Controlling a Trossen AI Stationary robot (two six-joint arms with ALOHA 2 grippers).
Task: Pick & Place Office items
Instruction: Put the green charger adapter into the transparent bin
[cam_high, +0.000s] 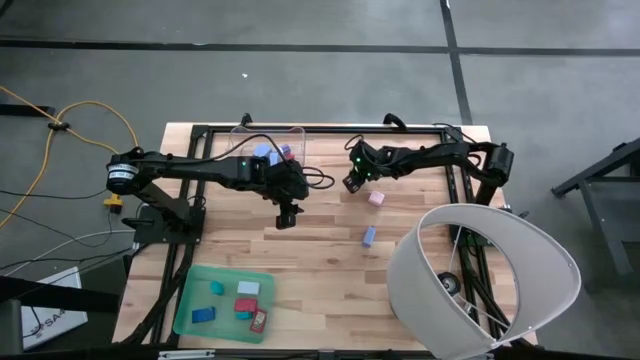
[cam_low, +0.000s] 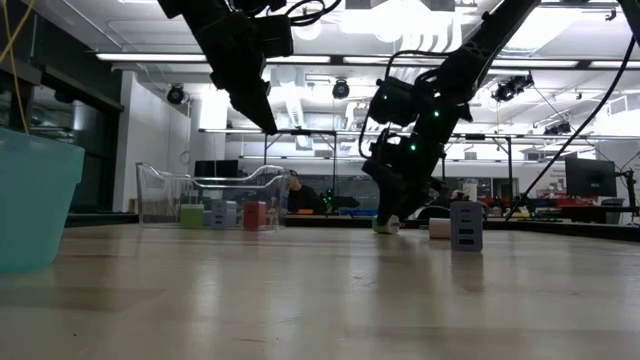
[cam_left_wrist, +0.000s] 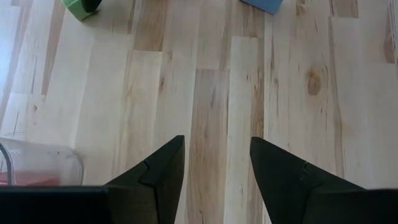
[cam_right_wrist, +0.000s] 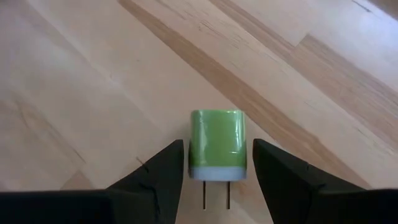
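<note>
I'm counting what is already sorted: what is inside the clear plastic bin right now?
Inside the clear plastic bin, the low view shows a green block, a grey-blue block and a red block. From above, the left arm covers part of the bin, so more may be hidden.

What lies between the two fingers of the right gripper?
A green plug block with two metal prongs sits between the right gripper's open fingers, on bare wood; the right wrist view shows it.

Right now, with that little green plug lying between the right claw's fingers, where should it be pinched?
Pinch the green charger plug across its two flat sides, coming from above as the right gripper does. Its body lies flat on the wooden table, prongs pointing back toward the wrist, so avoid those.
</note>
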